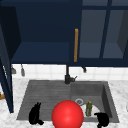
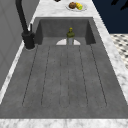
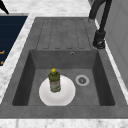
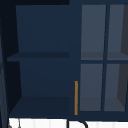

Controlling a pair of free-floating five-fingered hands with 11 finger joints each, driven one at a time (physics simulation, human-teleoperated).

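Observation:
A big red ball (image 1: pixel 67 114) shows in front of the sink (image 1: pixel 45 90), between my two hands. My left hand (image 1: pixel 35 115) hovers in front of the counter, left of the ball, fingers up and relaxed, holding nothing. My right hand (image 1: pixel 102 119) hangs in front of the counter with loose fingers, well away from a green bottle (image 1: pixel 89 108). The bottle (image 3: pixel 54 80) stands upright on a white plate (image 3: pixel 65 96) in the basin, and it also appears in the left side view (image 2: pixel 70 36).
A black faucet (image 1: pixel 67 75) rises behind the sink's middle. The drain (image 3: pixel 82 80) lies beside the plate. Above, a dark blue wall cabinet (image 4: pixel 42 75) has its left door (image 1: pixel 6 82) swung open and an orange handle (image 1: pixel 76 45). A fruit plate (image 2: pixel 76 6) rests on the counter.

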